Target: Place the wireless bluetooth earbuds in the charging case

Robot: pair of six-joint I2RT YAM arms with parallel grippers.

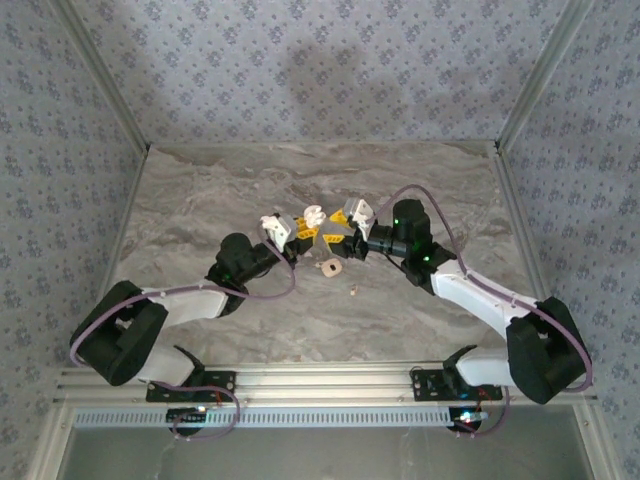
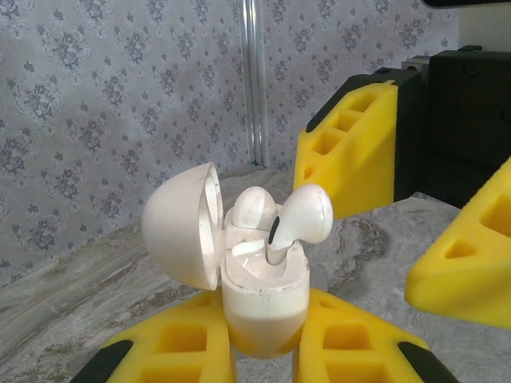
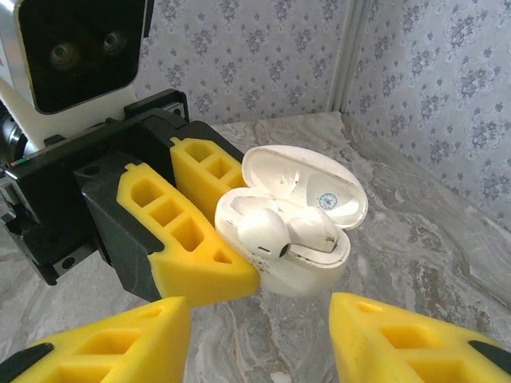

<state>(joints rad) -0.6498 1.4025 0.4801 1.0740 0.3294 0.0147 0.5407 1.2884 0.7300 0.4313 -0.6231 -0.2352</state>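
Grey-veined marble-look tabletop [image 1: 190, 210] fills the middle of the top view, walled on three sides by pale blue-grey wallpaper [image 1: 300, 60] printed with small floral motifs. Metal frame posts [image 1: 545, 75] run up the corners, and a metal rail crosses the lower edge where the arm bases sit.

Near the centre of that view, the left gripper [image 1: 303, 232] is clenched on the charging case [image 1: 313, 214], a glossy white shell. In the left wrist view its yellow foam fingers [image 2: 172, 351] press the case [image 2: 263, 299] from both sides at the bottom of the frame. The lid is swung open toward the left. Two wireless bluetooth earbuds [image 2: 307, 215] sit in the case; the right-hand one stands tilted with its stem only partly down.

The right gripper [image 3: 259, 343] is released, its fingers apart at the bottom of its own view, just beside the case [image 3: 307, 267] and grasping nothing.

A round sticker [image 3: 325, 199] inside the lid carries bluish print too small to read.

On the table just below the grippers lie a small peach-tan piece [image 1: 330, 267] and a paler speck [image 1: 352, 291].
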